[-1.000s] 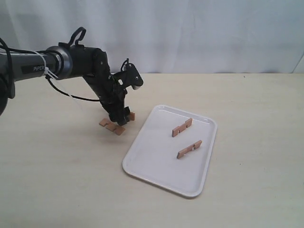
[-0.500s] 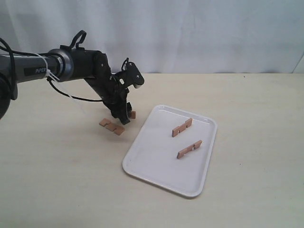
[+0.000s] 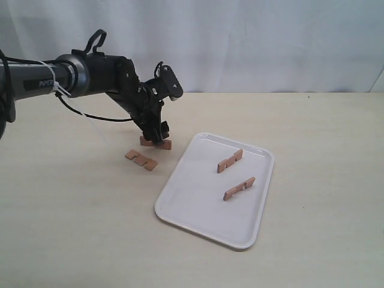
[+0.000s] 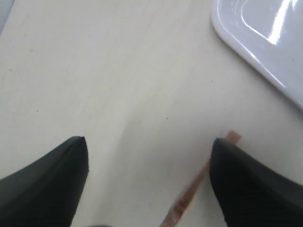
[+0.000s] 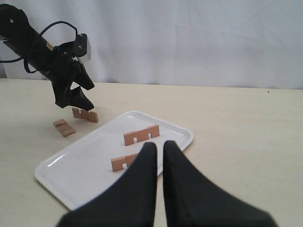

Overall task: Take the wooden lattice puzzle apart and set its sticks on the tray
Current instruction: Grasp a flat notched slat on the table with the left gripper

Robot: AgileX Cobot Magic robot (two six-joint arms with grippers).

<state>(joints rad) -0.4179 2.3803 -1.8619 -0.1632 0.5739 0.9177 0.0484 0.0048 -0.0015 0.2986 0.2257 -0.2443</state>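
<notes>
The puzzle is fully apart: four loose sticks, no lattice. The left end effector (image 3: 157, 135) hangs low over the desk (image 3: 312, 132), just beside the tray (image 3: 192, 198) and off its rim. Its jaws are spread wide and grip nothing. Right under its tips a stick on its edge (image 3: 157, 143) stands on the desk with its notches up. In the left wrist view that stick (image 4: 189, 189) sits close against one finger (image 4: 255, 189), while the other finger (image 4: 47, 184) is well clear of it. I cannot tell whether the wood touches the finger. A flat stick (image 3: 141, 159) lies on the desk near the left end effector, on the side away from the tray.

Two more sticks lie on the tray, well apart from the left end effector. One stick (image 3: 230, 161) is nearer to it and the other stick (image 3: 239, 188) is beyond that, and the two do not touch.

The right end effector (image 5: 156, 189) is held off to the side facing the tray, its fingers drawn together to a thin slit with nothing between them. From its camera the left end effector (image 5: 78, 100) hovers over the standing stick (image 5: 85, 114).
</notes>
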